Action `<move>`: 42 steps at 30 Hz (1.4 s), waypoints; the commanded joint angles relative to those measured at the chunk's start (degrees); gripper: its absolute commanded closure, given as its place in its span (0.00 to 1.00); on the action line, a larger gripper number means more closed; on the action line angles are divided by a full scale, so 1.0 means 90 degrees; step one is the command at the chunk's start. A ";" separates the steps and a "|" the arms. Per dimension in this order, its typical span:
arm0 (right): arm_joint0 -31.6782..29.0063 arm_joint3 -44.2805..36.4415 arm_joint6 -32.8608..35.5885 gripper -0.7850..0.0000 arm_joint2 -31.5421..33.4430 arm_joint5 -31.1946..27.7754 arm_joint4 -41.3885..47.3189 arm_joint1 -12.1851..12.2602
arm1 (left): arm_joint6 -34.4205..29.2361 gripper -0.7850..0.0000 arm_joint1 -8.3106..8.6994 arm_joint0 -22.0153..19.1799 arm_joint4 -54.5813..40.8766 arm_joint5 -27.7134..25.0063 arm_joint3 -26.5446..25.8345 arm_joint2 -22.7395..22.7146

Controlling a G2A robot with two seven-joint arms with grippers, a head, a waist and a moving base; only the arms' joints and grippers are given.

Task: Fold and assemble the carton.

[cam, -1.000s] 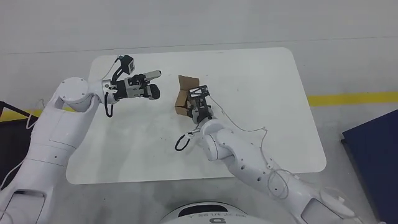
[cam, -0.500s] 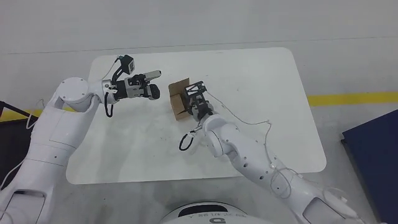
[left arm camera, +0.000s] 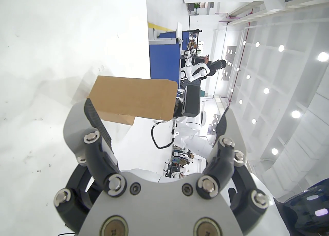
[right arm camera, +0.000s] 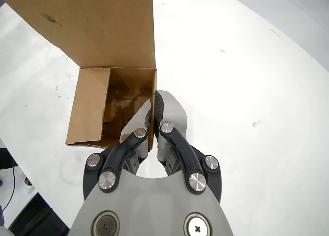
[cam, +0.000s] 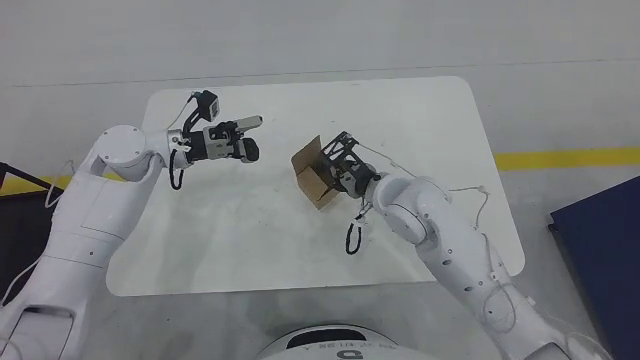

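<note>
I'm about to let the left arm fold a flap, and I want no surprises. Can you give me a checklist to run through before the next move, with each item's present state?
1. Grip: ok; the right gripper is shut on a side wall of the carton, one finger inside, one outside.
2. Free arm: ok; the left gripper is open, empty and apart from the carton.
3. Closing: not ok; the long flap is open, not folded over the opening.
4. Bottom: cannot tell; flaps lie inside, their seating unclear.
5. Support: cannot tell whether the carton rests on the table.
</note>
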 commanded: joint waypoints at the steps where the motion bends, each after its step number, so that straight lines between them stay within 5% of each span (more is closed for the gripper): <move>1: 0.0014 0.0202 -0.0147 1.00 0.0011 -0.0500 -0.0111 0.0031 | -0.0063 0.00 -0.0030 -0.0158 0.0396 0.0397 -0.0047 0.0240; 12: 0.0238 0.0963 -0.0789 0.99 0.0140 -0.1734 0.0162 0.0092 | -0.0658 0.00 -0.0399 -0.1164 0.1327 0.1085 0.0390 0.1532; 17: 0.0243 0.0996 -0.1114 0.38 0.0163 -0.1880 0.0175 0.0105 | -0.0655 0.00 -0.0606 -0.1449 0.1278 0.1014 0.0659 0.1930; 25: 0.0024 0.0822 -0.1481 0.53 0.0470 -0.1571 0.0828 0.0127 | -0.0640 0.00 -0.0848 -0.1723 0.1203 0.0882 0.1039 0.2292; 30: -0.0241 0.0770 -0.1195 0.65 0.0909 -0.1122 0.3088 0.0111 | -0.0638 0.00 -0.0936 -0.1791 0.1135 0.0768 0.1205 0.2365; 34: -0.0313 0.0833 -0.0240 1.00 0.1168 -0.0370 0.5044 0.0107 | -0.0615 0.00 -0.1003 -0.1822 0.1069 0.0686 0.1298 0.2411; 39: -0.0341 0.0919 0.0394 1.00 0.1281 -0.0160 0.6360 0.0115 | -0.0554 0.00 -0.1074 -0.1857 0.0981 0.0545 0.1454 0.2418; 42: -0.0461 0.0518 0.0043 1.00 0.1513 -0.0527 0.5454 0.0194 | -0.0519 0.00 -0.1072 -0.1832 0.0875 0.0433 0.1573 0.2312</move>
